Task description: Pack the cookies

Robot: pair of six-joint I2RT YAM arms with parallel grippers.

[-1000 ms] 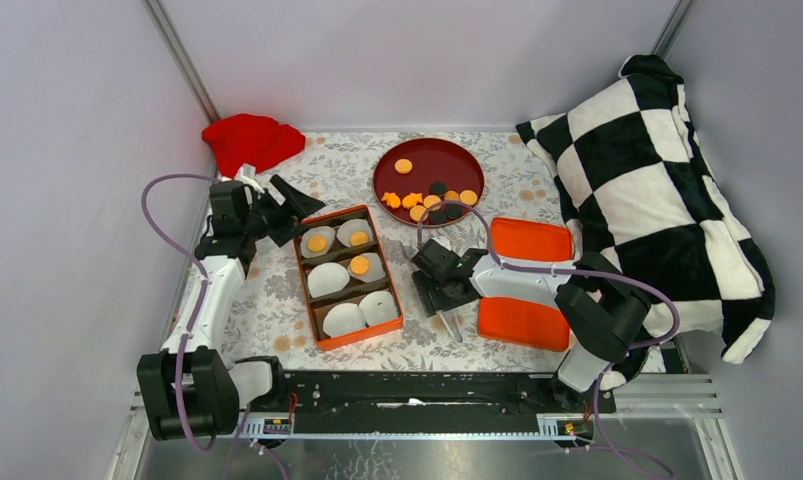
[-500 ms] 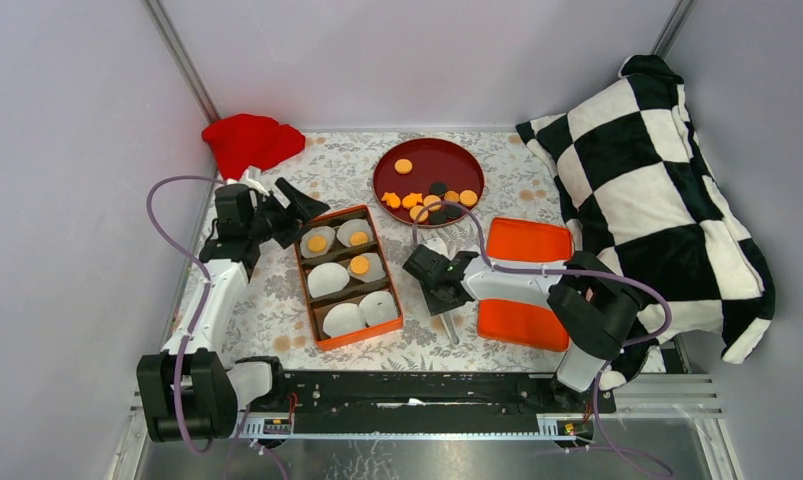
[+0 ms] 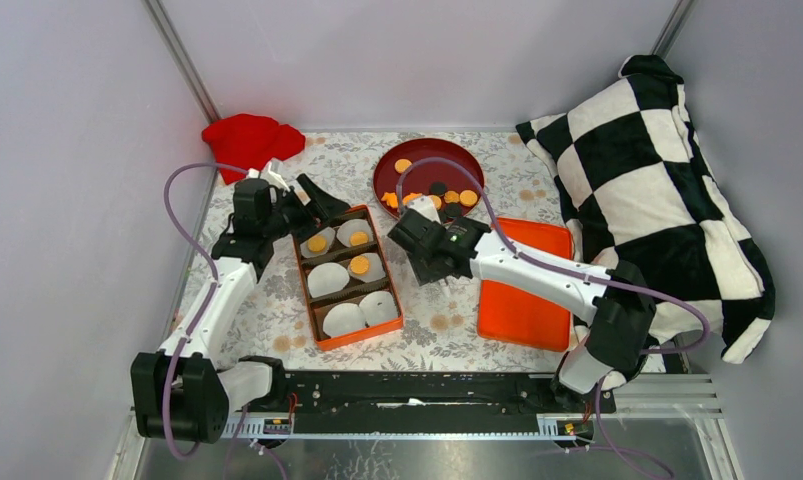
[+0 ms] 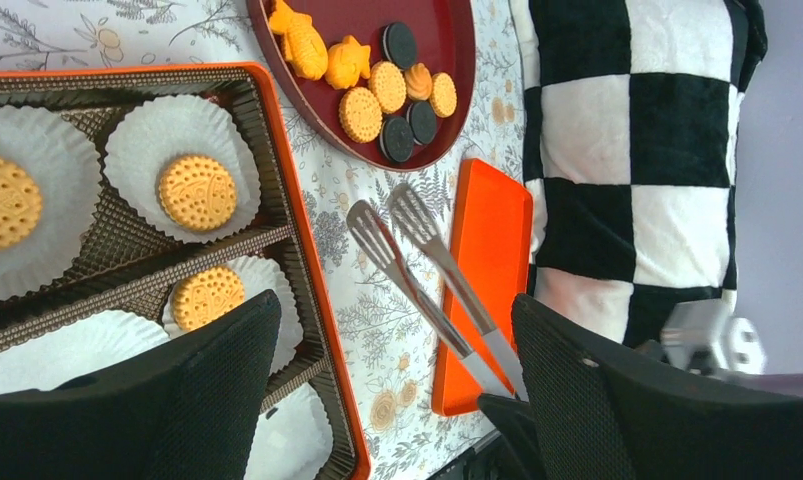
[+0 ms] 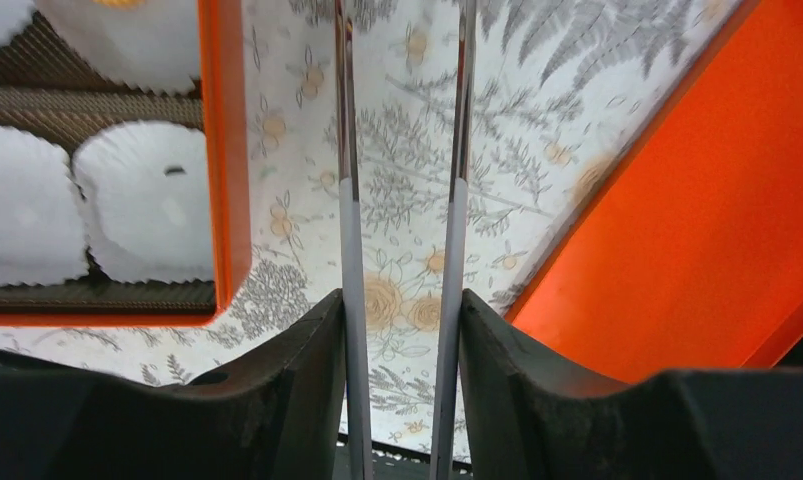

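The cookies [image 3: 432,195], orange and black discs, lie on a dark red plate [image 3: 457,160]; they also show in the left wrist view [image 4: 389,85]. Three orange cookies [image 3: 359,265] sit in white paper cups in the orange compartment box [image 3: 324,342]. My right gripper [image 3: 432,247] is shut on metal tongs [image 5: 347,200] between the box and the orange lid. The tongs [image 4: 417,265] point toward the plate, arms apart, tips empty. My left gripper [image 3: 315,198] is open and empty over the box's far left corner.
An orange lid [image 3: 522,300] lies right of the box. A red cloth [image 3: 249,140] sits at the back left. A black-and-white checked pillow [image 3: 647,190] fills the right side. Grey walls enclose the floral tabletop [image 3: 267,310].
My right gripper has swung away from the near edge toward the plate, carrying the tongs. My left gripper has shifted slightly right, still at the box's far corner.
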